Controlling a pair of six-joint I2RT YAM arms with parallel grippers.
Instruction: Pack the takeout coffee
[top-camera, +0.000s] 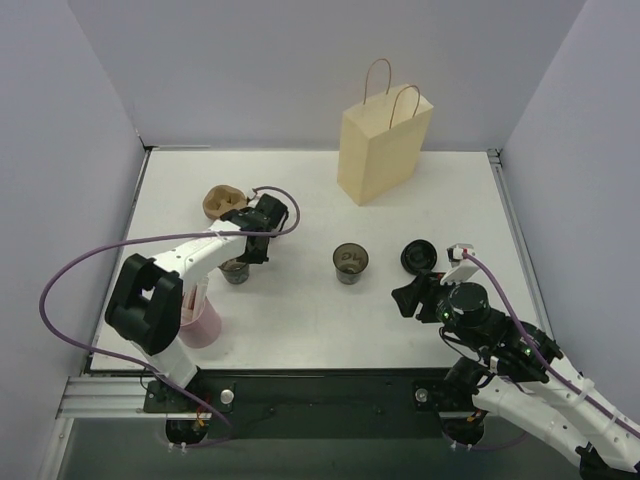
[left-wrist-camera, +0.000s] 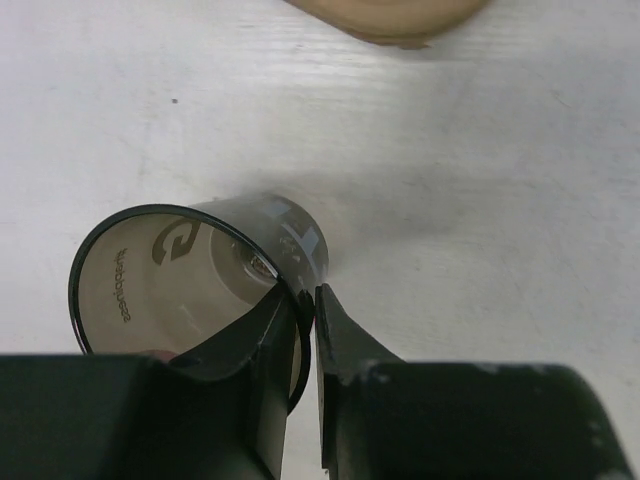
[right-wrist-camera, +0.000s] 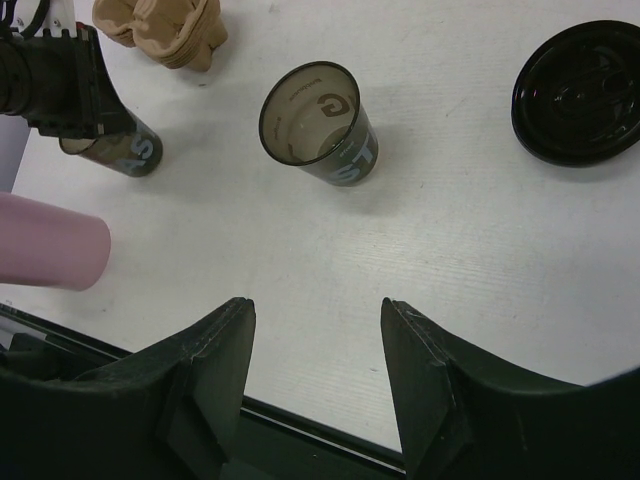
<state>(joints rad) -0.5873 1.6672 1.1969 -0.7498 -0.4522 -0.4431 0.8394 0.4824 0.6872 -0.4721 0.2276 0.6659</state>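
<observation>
Two small dark lidless coffee cups stand on the white table. My left gripper (left-wrist-camera: 308, 292) is shut on the rim of the left cup (left-wrist-camera: 190, 280) (top-camera: 235, 271), one finger inside and one outside its wall. The second cup (top-camera: 350, 262) (right-wrist-camera: 320, 125) stands alone mid-table. A round black lid (top-camera: 418, 256) (right-wrist-camera: 585, 92) lies flat to its right. My right gripper (right-wrist-camera: 315, 310) (top-camera: 408, 296) hovers open and holds nothing, near the front edge, short of the middle cup and the lid. The tan paper bag (top-camera: 383, 145) stands upright at the back.
A brown moulded-pulp tray (top-camera: 224, 200) (right-wrist-camera: 160, 30) lies just behind the left cup. A pink cup (top-camera: 200, 320) (right-wrist-camera: 50, 255) stands at the front left beside the left arm. Grey walls close in the table on both sides and at the back.
</observation>
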